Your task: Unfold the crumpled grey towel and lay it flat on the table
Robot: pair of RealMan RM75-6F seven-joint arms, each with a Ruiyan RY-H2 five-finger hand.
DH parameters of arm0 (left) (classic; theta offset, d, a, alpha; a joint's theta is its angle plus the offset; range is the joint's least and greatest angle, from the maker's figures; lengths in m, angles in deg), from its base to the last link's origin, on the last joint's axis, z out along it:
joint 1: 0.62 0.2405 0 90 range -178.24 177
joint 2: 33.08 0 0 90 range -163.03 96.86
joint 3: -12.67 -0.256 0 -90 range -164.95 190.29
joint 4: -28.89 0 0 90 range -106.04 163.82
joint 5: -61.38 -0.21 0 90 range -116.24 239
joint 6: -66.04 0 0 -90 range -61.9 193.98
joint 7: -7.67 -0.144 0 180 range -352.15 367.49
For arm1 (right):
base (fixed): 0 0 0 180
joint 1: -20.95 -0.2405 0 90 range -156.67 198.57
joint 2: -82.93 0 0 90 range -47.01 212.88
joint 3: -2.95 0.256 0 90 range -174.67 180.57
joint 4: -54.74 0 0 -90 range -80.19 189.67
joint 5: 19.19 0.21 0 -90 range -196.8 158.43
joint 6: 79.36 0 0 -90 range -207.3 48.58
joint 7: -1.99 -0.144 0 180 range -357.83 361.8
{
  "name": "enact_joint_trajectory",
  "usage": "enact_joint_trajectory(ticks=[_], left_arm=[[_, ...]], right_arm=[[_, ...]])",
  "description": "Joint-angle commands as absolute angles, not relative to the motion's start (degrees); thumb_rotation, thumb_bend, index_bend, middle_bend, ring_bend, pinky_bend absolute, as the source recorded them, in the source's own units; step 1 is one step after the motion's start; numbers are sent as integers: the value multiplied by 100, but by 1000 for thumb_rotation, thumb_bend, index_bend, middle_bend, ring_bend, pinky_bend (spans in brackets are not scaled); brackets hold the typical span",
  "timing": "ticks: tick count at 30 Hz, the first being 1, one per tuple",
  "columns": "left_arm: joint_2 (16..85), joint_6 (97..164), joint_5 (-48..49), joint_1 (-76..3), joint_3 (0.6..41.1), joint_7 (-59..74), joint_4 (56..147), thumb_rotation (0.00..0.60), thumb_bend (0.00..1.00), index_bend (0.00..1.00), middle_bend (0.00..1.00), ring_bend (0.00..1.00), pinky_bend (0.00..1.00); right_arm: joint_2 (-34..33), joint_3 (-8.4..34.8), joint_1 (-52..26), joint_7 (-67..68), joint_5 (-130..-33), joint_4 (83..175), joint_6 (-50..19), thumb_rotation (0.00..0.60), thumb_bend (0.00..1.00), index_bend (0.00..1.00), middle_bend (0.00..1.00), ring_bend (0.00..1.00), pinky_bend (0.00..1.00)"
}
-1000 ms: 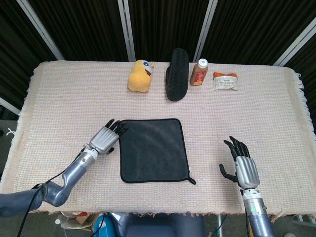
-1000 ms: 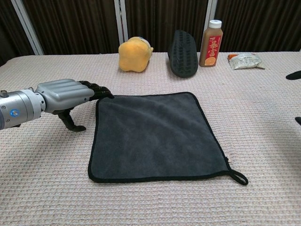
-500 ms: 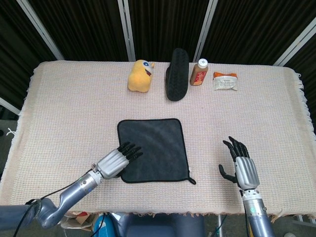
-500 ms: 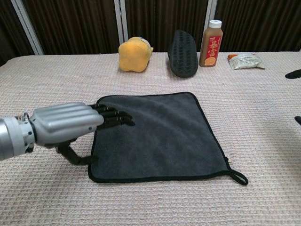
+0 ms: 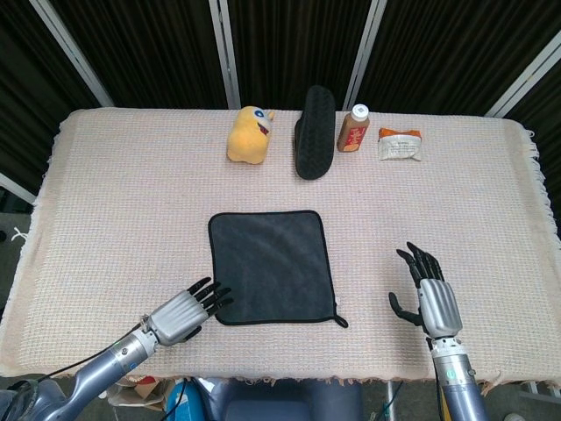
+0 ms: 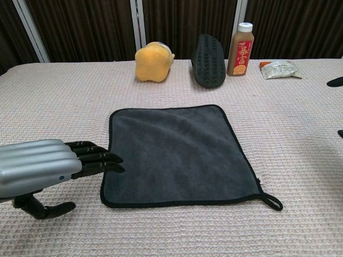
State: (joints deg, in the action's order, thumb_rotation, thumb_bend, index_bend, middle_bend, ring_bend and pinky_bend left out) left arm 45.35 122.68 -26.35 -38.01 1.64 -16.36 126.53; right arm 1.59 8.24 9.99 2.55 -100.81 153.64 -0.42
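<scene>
The grey towel [image 5: 272,266] [image 6: 177,152] lies spread flat in the middle of the table, black-edged, with a small hanging loop at its near right corner. My left hand [image 5: 182,314] [image 6: 45,170] hovers open just off the towel's near left corner, its fingers stretched toward the edge, holding nothing. My right hand [image 5: 429,294] is open well to the right of the towel, palm empty; in the chest view only dark fingertips [image 6: 336,82] show at the right border.
Along the far edge stand a yellow plush toy [image 5: 249,134], a black shoe [image 5: 313,132] on its side, a brown bottle [image 5: 353,128] and a small packet [image 5: 400,144]. A woven cream cloth [image 5: 114,193] covers the table.
My left hand has drawn back along the towel's left edge from the far left corner to just off the near left corner. The towel and right hand have not moved.
</scene>
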Motion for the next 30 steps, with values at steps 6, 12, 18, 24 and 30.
enact_joint_trajectory(ticks=[6,12,18,24,30], left_arm=[[4603,12156,-2703,-3676,85,-1558,12501,600,487,0,0,0,0],[4793,12014,-2694,-3634,100,-1590,12419,600,494,0,0,0,0],[4800,11941,-2732,-3592,56,-1705,12433,600,505,0,0,0,0],[4592,12008,-2776,-3488,-15,-1698,12528,600,505,0,0,0,0],[4444,12120,-2915,-3353,-113,-1531,12526,600,506,0,0,0,0]], right_arm=[[166,802,1000,239,-10121,15415,-44,600,395,125,53,0,13],[201,793,1010,190,-10151,15455,-31,600,395,125,53,0,13],[227,797,1008,160,-10132,15452,-52,600,395,125,53,0,13],[231,784,1021,150,-10142,15453,-41,600,395,125,53,0,13],[213,743,1032,190,-10197,15467,-26,600,395,125,53,0,13]])
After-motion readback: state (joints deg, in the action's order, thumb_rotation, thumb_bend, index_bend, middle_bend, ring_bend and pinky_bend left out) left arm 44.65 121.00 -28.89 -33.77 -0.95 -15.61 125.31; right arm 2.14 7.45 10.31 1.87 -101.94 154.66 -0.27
